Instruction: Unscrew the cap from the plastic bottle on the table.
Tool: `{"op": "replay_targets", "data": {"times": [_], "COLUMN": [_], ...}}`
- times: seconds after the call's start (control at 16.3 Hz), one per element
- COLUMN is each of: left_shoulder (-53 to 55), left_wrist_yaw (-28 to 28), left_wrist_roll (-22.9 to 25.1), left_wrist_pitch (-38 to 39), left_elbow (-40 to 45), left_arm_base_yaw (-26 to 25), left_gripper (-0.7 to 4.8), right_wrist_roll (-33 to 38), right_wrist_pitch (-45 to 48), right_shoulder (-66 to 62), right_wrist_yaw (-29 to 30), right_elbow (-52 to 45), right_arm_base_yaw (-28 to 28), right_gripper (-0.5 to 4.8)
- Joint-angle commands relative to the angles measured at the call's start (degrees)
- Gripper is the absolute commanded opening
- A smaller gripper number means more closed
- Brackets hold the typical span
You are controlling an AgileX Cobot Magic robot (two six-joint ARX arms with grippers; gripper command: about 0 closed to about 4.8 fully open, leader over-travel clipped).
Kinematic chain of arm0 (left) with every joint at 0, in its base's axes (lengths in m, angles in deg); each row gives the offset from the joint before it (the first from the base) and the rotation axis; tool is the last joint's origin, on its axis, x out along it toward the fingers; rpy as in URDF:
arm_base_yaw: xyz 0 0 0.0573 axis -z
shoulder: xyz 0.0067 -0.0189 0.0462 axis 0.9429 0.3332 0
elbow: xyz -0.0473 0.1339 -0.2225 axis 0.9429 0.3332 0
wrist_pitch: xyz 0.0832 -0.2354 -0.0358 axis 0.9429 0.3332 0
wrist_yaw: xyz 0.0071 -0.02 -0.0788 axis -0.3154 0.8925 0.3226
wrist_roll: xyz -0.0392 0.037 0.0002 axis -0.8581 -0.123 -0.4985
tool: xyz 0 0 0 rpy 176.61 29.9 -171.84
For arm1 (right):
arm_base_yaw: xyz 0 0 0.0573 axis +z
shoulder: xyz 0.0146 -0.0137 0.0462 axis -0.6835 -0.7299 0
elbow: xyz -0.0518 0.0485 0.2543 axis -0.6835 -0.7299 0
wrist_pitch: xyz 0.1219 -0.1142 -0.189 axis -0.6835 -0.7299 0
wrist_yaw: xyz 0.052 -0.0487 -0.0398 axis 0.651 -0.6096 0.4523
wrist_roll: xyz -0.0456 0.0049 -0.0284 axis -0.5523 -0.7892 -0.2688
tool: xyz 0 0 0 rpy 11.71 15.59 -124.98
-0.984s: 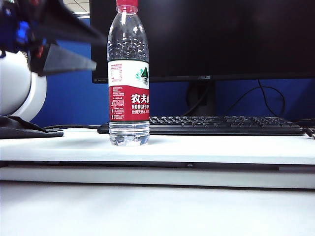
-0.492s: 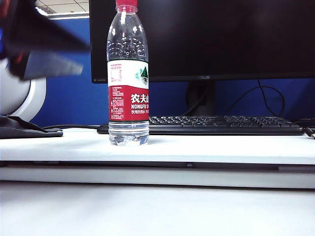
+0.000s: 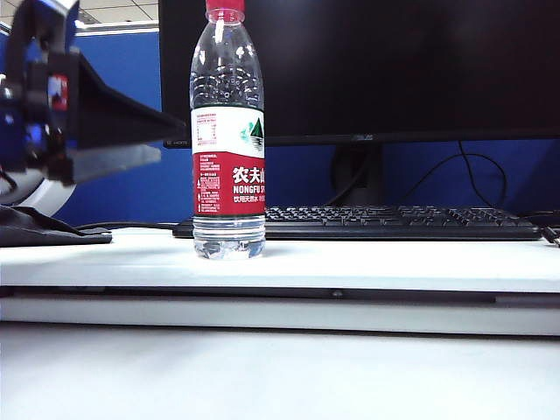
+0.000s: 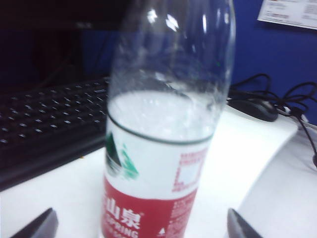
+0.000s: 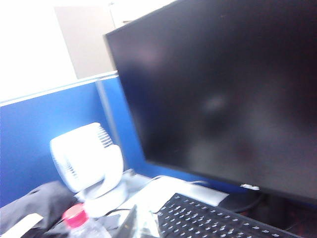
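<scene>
The plastic bottle [image 3: 228,140] stands upright on the white table [image 3: 394,262], its red cap [image 3: 225,10] screwed on at the top. My left gripper [image 3: 168,144] hangs at label height just left of the bottle, fingers level and pointing at it. In the left wrist view the bottle [image 4: 163,148] fills the frame, and the left gripper [image 4: 141,229] is open, its two dark fingertips [image 4: 42,225] wide apart with the bottle ahead of them, untouched. The right wrist view shows the cap [image 5: 74,215] from above, with my right gripper [image 5: 141,224] shut beside it, apart from it.
A black keyboard [image 3: 394,219] lies behind the bottle under a dark monitor [image 3: 367,70]. A white fan [image 3: 39,171] and a dark cloth [image 3: 44,229] sit at the far left. A mouse [image 4: 252,109] with cables lies beyond the bottle.
My left gripper has dropped from shoulder height of the bottle to label height and levelled its fingers toward it. The bottle and the right gripper have not moved.
</scene>
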Motion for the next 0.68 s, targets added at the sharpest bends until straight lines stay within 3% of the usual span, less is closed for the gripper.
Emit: {"op": "replay_targets", "data": {"times": [0.06,0.31,0.43,0.68], "left_shoulder": [4.2,8.7,9.2,9.5], "left_wrist_yaw": [0.6,0.4,-3.8,-5.7], "left_wrist_roll": [0.0,0.8,1.6,3.5], "left_wrist_pitch": [-8.7,-10.1,-9.7,-3.5], "left_elbow": [-0.2,-2.7,-4.2,-9.0], "left_arm_base_yaw": [1.7,5.6,7.2,7.9], "left_gripper": [4.68,4.67,4.67,4.67], "right_wrist_roll": [0.1,0.1,0.3,0.3], "right_wrist_pitch": [-0.1,-0.6,-0.9,-3.3], "right_shoulder": [0.0,0.0,0.0,0.0], "right_wrist_yaw": [1.0,1.0,2.2,3.4], "right_elbow": [0.3,0.3,0.3,0.3], "right_arm_base_yaw": [0.1,0.0,0.0,0.0], "right_gripper": [0.0,0.0,0.0,0.0]}}
